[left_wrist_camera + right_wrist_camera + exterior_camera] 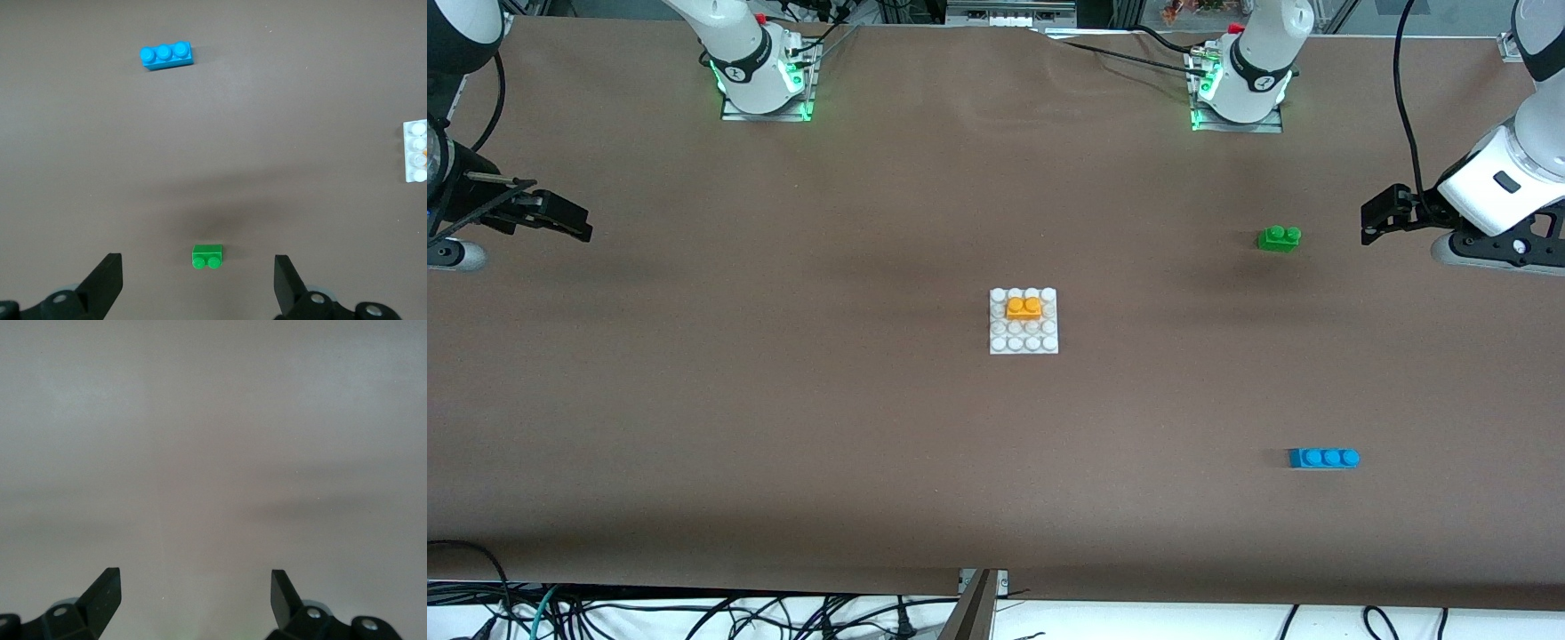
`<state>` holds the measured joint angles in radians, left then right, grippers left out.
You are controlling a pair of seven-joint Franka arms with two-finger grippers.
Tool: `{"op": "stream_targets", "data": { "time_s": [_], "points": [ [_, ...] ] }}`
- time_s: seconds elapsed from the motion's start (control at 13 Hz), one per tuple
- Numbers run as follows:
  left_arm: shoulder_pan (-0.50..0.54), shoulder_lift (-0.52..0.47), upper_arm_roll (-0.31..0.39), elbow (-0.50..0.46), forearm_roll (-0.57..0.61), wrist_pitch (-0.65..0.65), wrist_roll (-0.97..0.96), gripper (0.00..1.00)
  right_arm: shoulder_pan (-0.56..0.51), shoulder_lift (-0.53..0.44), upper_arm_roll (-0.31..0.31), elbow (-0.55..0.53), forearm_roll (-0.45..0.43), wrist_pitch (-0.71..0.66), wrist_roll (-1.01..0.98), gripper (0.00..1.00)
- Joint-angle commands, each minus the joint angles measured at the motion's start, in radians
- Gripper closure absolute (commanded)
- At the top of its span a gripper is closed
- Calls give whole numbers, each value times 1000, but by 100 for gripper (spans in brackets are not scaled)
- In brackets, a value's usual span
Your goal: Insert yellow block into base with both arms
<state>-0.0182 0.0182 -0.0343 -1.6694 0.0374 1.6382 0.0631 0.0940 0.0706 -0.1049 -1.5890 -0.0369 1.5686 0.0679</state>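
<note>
1. Front view shows the yellow block [1024,308] sitting on the base [1024,343], a white studded plate near the middle of the brown table [783,400].
2. The block lies on the part of the plate farther from the front camera, covering two studs in the second row, with bare white studs around it and two full rows showing nearer the camera.
3. The left gripper [1376,216] hangs over the left arm's end of the table, well apart from the plate. Its jaws are spread wide and hold nothing; in the left wrist view the two black fingers [107,277] stand far apart over bare table.
4. A green brick [1279,238] lies on the table near the left gripper, and in the left wrist view [207,257] it shows between the fingers without touching them.
5. A blue brick [1323,458] with three studs lies nearer the front camera than the green one, also toward the left arm's end.
6. The right gripper [560,218] hangs over the right arm's end of the table, far from the plate. Its jaws are also wide open and empty; the right wrist view shows its fingers [103,593] over plain table only.
7. An edge of the plate [417,152] shows in the left wrist view, with a sliver of yellow.
</note>
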Motion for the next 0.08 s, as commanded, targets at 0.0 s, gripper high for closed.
{"op": "stream_targets", "data": {
  "time_s": [0.0],
  "points": [
    [-22,-18,14,-7,13,5,9,0,-10,5,7,17,3,-12,7,1]
  ]
}}
